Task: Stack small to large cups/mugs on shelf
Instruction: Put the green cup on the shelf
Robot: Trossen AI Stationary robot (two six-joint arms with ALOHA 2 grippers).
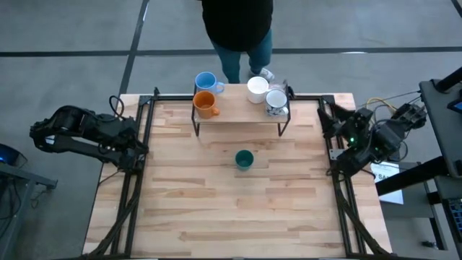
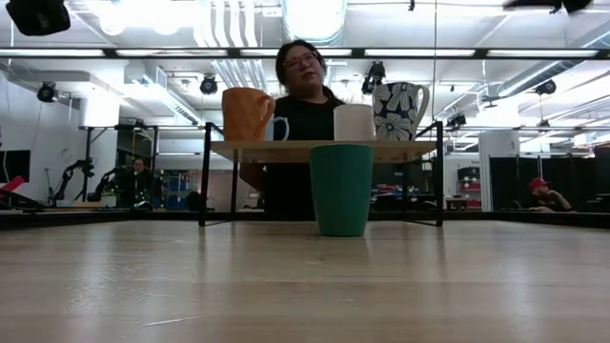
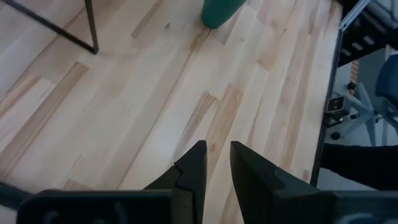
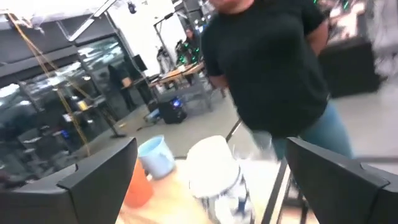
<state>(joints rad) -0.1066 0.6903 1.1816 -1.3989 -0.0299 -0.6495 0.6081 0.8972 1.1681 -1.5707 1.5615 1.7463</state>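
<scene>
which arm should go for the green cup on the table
Probably the left. Its gripper already looks across the tabletop toward the dark green cup, fingers slightly apart. The right gripper is open but faces the shelf and its mugs. Both arms sit at the table's sides.

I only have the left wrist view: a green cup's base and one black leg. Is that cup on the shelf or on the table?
Observer: On the table. The green cup stands upright in front of the shelf.
Operator: What's on the shelf?
Observer: Four mugs and a clear glass: the blue mug and orange mug at its left end, the white mug, patterned mug and glass at its right end.
Operator: Where's the right tool?
Observer: The right tool is at the table's right edge. It is open and faces the shelf's right end.
</scene>
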